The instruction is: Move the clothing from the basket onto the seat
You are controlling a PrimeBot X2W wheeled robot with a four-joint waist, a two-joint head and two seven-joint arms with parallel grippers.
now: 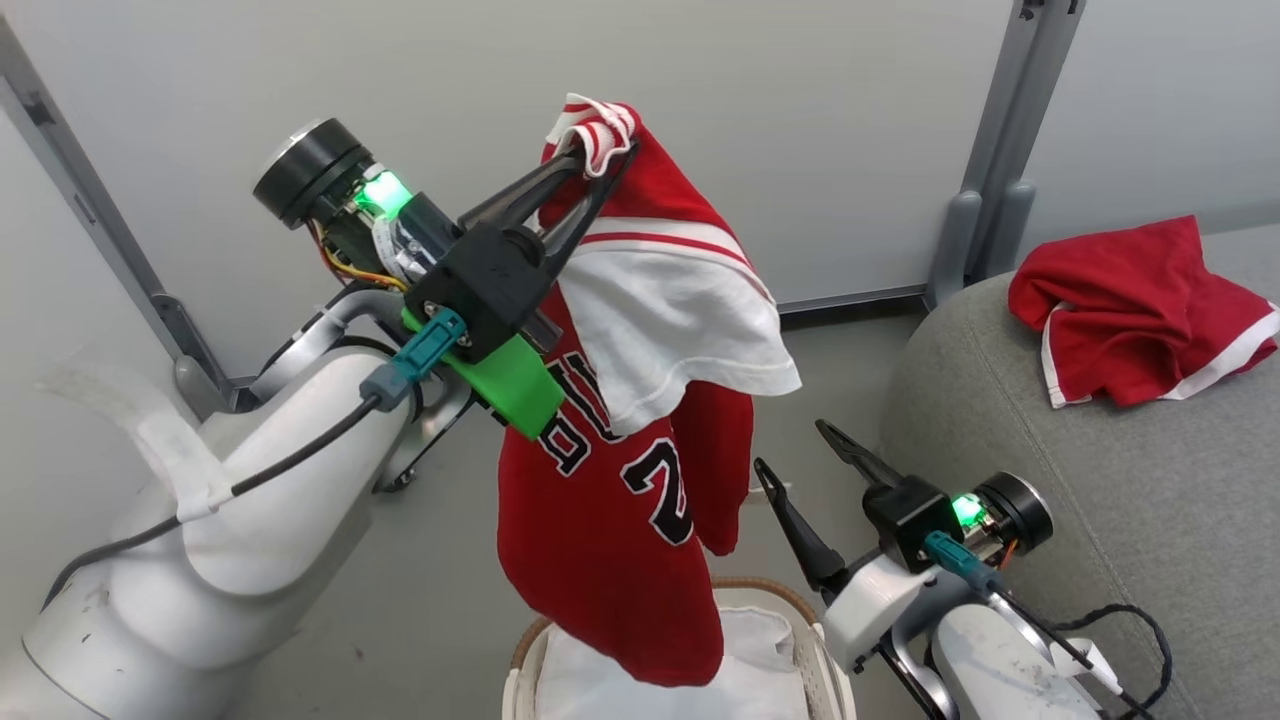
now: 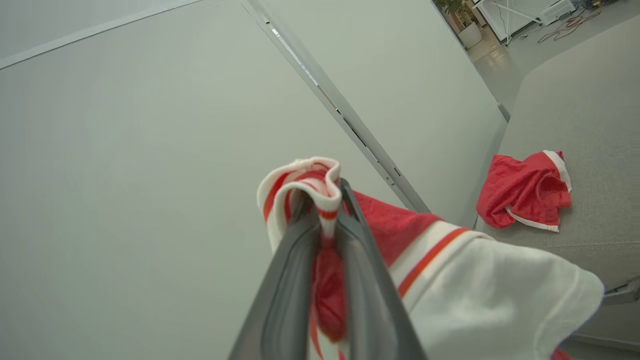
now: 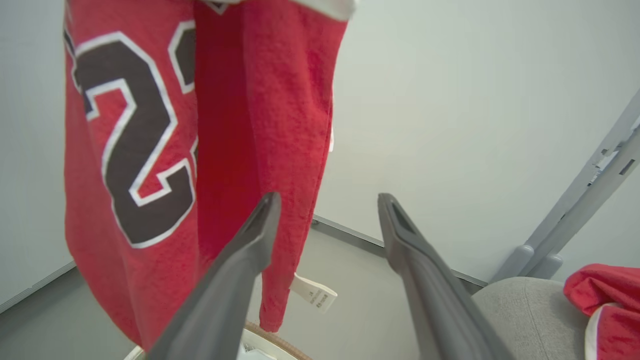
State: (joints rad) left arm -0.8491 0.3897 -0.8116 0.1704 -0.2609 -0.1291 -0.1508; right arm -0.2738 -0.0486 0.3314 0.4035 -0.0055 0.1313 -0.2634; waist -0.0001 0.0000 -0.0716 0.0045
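My left gripper (image 1: 603, 150) is raised high and shut on the striped collar of the red-and-white jersey (image 1: 620, 480), which hangs down over the basket (image 1: 770, 600). In the left wrist view the left gripper (image 2: 324, 192) pinches the trim, with the jersey (image 2: 475, 300) draping to the right. The jersey (image 3: 150, 150) with its dark numbers hangs just left of my open right gripper (image 3: 327, 200). That right gripper (image 1: 795, 445) stands beside the basket with nothing between its fingers. The red shorts (image 1: 1140, 310) lie crumpled on the grey seat (image 1: 1050, 480); the shorts (image 2: 522, 192) rest on the seat (image 2: 590, 100).
Grey-white partition panels with a metal post (image 1: 985, 200) stand behind. The basket's white liner (image 1: 590, 680) shows under the jersey's hem. A black cable (image 1: 1130, 620) loops over the seat's front by my right arm. Grey floor (image 1: 440, 580) lies between basket and wall.
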